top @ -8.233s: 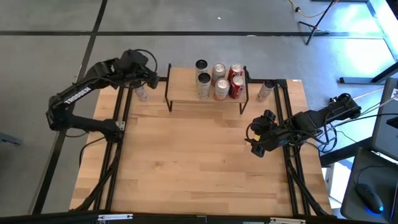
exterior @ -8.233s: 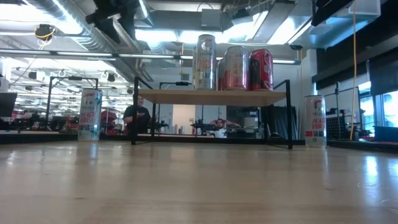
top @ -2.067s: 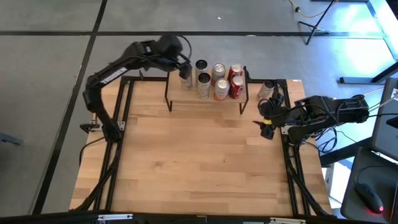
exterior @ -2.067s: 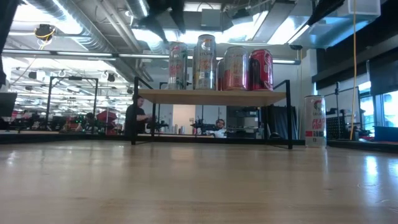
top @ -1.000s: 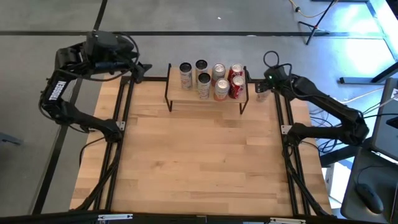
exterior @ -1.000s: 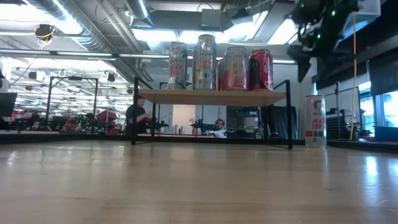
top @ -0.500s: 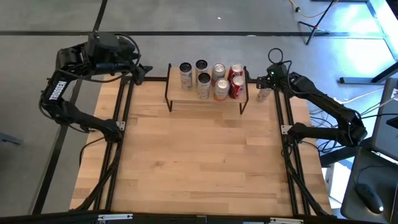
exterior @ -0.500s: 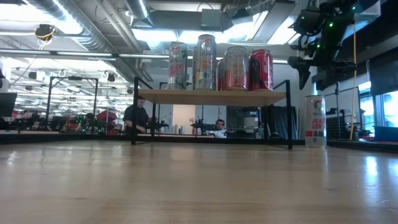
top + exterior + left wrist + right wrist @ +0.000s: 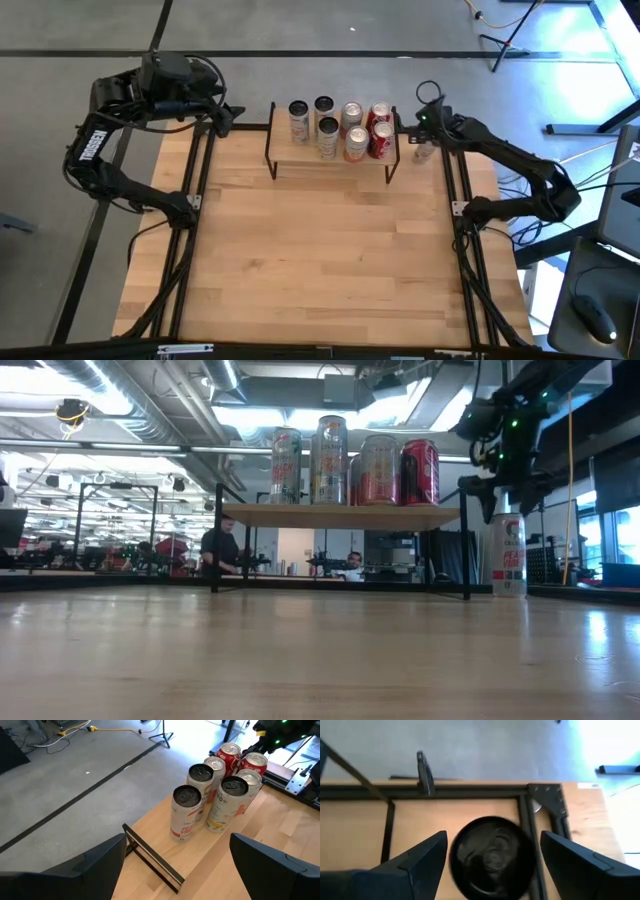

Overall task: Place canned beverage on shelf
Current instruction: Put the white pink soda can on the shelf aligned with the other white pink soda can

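The left gripper (image 9: 228, 113) hangs with its fingers spread wide and nothing between them, just off the far-left corner of the table (image 9: 320, 260), a short way left of the shelf (image 9: 330, 158). The shelf stands at the far middle of the table, on thin black legs, and seven cans sit on its wooden top: a white can with red lettering (image 9: 185, 813) at the left end, two dark-topped cans (image 9: 231, 802) beside it, then silver and red cans (image 9: 379, 128) crowded toward the right end (in the low view they overlap, so their exact order front to back is hard to read).

To the right of the shelf, one more canned beverage (image 9: 508, 556) stands upright on the table near the far-right corner, not on the shelf. The right gripper (image 9: 418, 137) hovers directly over it, fingers open and straddling the can's top (image 9: 493, 857) without closing on it. In the low view, people show far off in the room behind the table.
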Controlling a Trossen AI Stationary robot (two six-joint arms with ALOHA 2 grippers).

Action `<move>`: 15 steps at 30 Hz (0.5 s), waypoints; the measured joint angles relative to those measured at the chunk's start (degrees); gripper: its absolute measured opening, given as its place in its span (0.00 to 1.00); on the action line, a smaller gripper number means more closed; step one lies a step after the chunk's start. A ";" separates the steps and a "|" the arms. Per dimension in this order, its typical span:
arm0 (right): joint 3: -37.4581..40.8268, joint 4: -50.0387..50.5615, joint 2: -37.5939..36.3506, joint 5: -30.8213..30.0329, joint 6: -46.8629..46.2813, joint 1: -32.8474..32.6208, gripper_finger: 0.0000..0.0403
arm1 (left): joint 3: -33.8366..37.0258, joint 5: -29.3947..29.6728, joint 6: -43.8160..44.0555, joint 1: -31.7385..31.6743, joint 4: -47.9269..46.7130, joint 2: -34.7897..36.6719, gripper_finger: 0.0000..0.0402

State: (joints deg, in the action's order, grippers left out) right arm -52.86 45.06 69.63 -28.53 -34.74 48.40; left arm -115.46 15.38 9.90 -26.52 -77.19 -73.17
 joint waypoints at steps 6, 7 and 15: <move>0.02 0.12 4.33 1.34 0.45 0.00 0.76 | 0.00 -0.02 -0.03 0.00 0.02 0.00 0.85; 0.02 0.12 4.98 1.96 0.45 0.01 0.76 | 0.00 -0.01 -0.03 0.00 0.04 0.00 0.85; -0.11 0.50 6.82 3.50 1.64 -0.01 0.65 | 0.00 -0.01 -0.04 0.00 0.07 0.00 0.85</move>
State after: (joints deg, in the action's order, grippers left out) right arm -52.97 45.56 76.45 -25.02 -33.10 48.39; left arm -115.46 15.37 9.85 -26.52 -77.12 -73.17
